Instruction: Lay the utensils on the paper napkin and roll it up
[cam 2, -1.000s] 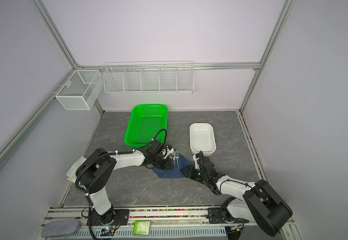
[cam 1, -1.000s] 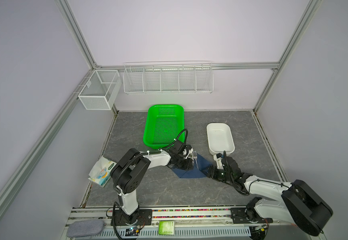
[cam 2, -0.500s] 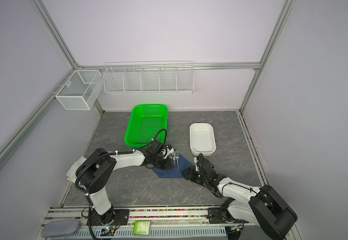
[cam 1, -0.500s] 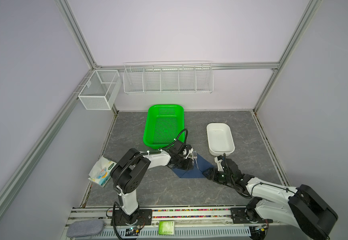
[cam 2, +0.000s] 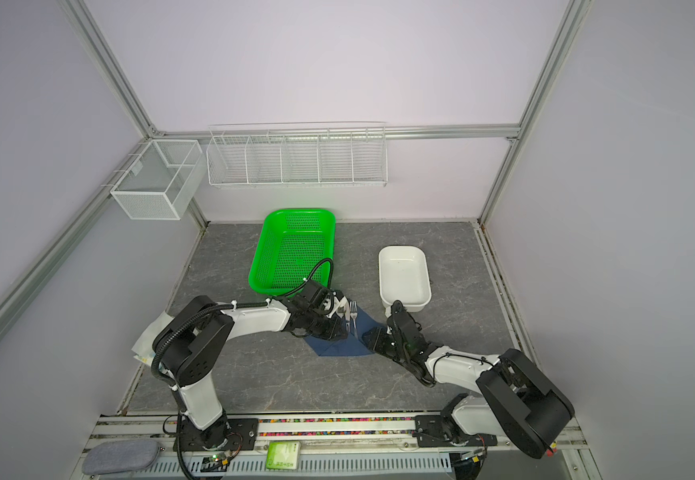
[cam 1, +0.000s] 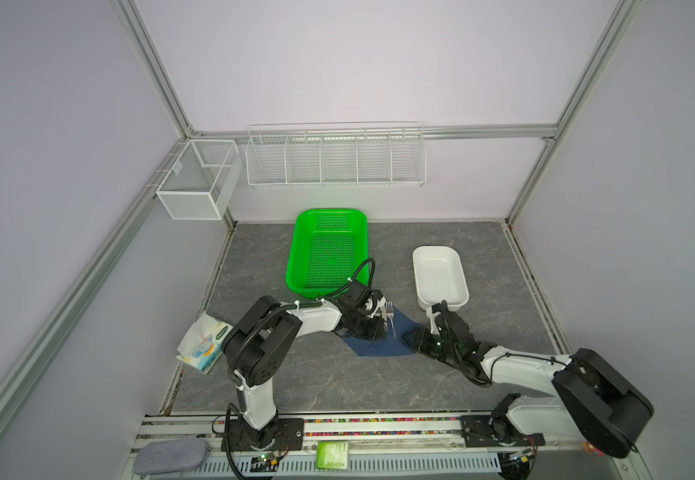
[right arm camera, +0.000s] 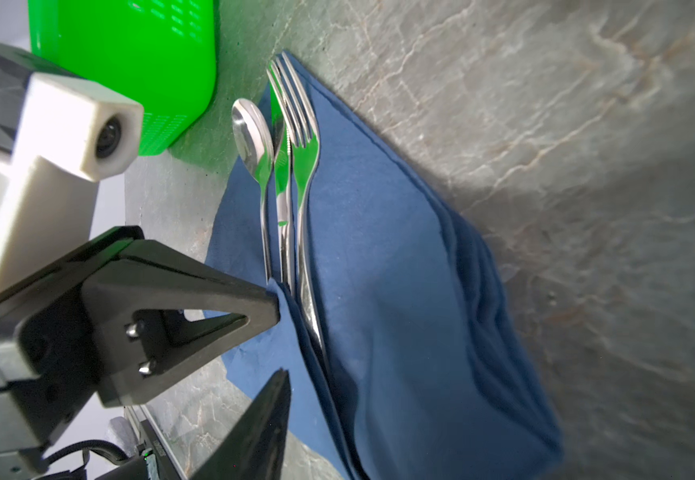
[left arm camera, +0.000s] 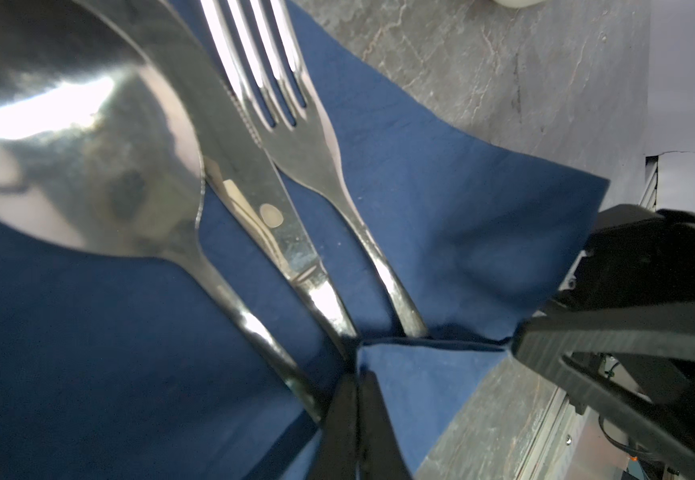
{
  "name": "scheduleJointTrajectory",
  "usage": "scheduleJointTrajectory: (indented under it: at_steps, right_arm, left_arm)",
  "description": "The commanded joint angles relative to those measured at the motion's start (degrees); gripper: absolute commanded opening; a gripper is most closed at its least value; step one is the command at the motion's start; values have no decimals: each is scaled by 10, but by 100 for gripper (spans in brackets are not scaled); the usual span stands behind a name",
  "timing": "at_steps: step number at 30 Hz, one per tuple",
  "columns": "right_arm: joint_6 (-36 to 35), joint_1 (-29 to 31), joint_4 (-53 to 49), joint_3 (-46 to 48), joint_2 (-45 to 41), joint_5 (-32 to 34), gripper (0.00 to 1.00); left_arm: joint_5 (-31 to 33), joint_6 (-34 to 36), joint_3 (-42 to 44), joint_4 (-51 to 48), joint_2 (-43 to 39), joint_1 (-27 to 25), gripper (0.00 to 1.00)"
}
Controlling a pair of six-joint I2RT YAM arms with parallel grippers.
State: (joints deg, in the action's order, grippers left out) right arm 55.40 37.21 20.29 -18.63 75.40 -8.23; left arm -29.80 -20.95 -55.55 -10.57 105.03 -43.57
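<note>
Right gripper [cam 1: 411, 337] has crept to the paper napkin's [cam 1: 383, 350] edge, grip unclear to us; left gripper [left arm camera: 356, 376] pinches its fold, pinning spoon [left arm camera: 88, 166], knife [left arm camera: 254, 187] and fork [left arm camera: 304, 145] for rolling.

A green basket [cam 1: 329, 257] and white dish [cam 1: 440, 274] sit apart on the grey tabletop [cam 1: 337, 382]; a tissue pack [cam 1: 203, 345] lies left.

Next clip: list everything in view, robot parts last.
paper napkin: 1, navy, mid-table, corner folded over handles
spoon: 1, silver, on napkin
fork: 1, silver, on napkin
knife: 1, silver, between spoon and fork
basket: 1, green, behind napkin
tray: 1, white, right of basket
tissue pack: 1, white, left edge
wire rack: 1, white, back wall
mesh box: 1, white, left wall
pad: 1, grey, front left
small box: 1, green, front rail
left gripper: 1, black, shut on napkin corner
right gripper: 1, black, at napkin's edge
</note>
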Motion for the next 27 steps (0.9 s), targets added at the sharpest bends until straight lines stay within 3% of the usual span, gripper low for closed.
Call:
scheduleJointTrajectory:
  at_steps: [1, 6, 15, 27]
  right_arm:
    - [0, -2, 60, 7, 12, -18, 44]
    - [-8, 0, 69, 7, 26, -29, 44]
    - [-61, 3, -8, -7, 18, -46, 50]
    - [-110, 14, -72, -58, 55, -50, 45]
  left_arm:
    - [8, 1, -15, 4, 6, -3, 0]
    - [8, -1, -12, 8, 3, -3, 0]
    - [8, -5, -10, 14, 4, -3, 0]
    - [5, -11, -7, 20, 3, -3, 0]
